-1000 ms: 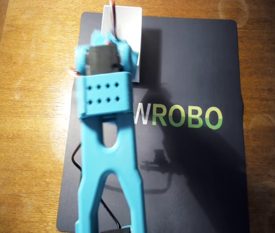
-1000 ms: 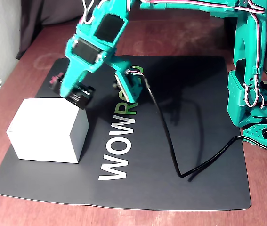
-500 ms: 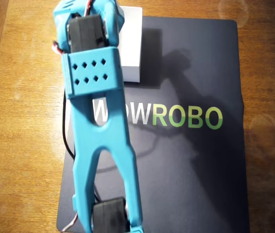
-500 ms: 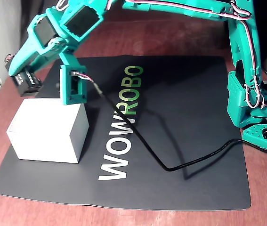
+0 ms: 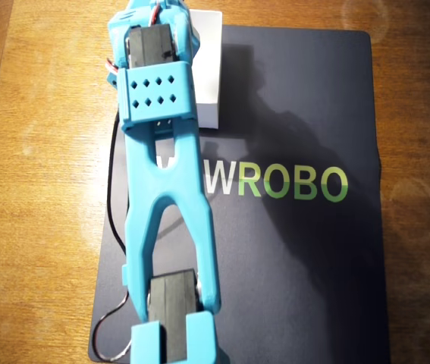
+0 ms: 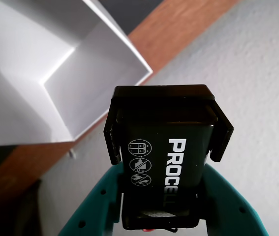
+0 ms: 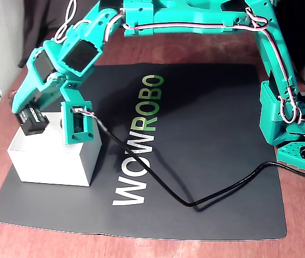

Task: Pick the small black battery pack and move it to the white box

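Battery pack (image 6: 166, 167), small, black and lettered "PROCELL" in white, sits clamped between the teal fingers of the gripper (image 6: 164, 216), as the wrist view shows, its red wiring just visible at the bottom edge. In the fixed view the pack (image 7: 31, 121) hangs at the far left rim of the white box (image 7: 50, 164), above the open top, not yet inside; half a second earlier it was held higher, clear of the box, and a second ago it was on the box's far right side near the mat lettering. The wrist view shows the box's open mouth (image 6: 87, 73) up and to the left of the pack, with the pale wall (image 6: 247, 64) behind it. The teal arm (image 7: 195, 19) arches from its base at the right of the fixed view across the black mat (image 7: 211, 134) marked "WOWROBO"; it now hangs lower over the box than before. From overhead, the arm (image 5: 165, 189) covers most of the box (image 5: 208, 68), and has swung slightly right since the previous frame. A black cable (image 7: 195, 203) trails across the mat, which rests on the wooden table (image 5: 40, 189).
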Controlling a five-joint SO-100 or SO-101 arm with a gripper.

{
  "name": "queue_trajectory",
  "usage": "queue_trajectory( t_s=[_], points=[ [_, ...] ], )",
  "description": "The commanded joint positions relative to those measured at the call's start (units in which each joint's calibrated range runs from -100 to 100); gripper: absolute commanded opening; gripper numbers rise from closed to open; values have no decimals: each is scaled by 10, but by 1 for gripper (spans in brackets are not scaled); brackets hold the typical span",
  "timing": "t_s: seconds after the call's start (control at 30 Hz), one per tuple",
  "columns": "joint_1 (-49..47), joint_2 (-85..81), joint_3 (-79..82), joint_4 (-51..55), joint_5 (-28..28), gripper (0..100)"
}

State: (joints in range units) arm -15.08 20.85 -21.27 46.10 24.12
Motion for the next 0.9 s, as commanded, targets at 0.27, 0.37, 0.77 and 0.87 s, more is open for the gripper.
queue_trajectory(
  t_s=[0.27, 0.37, 0.77, 0.87],
  points=[
    [54, 51, -40, -14, 16, 7],
    [56, 61, -40, -12, 36, 7],
    [48, 72, -31, 20, 80, 7],
    [48, 88, -31, 28, 80, 7]
  ],
)
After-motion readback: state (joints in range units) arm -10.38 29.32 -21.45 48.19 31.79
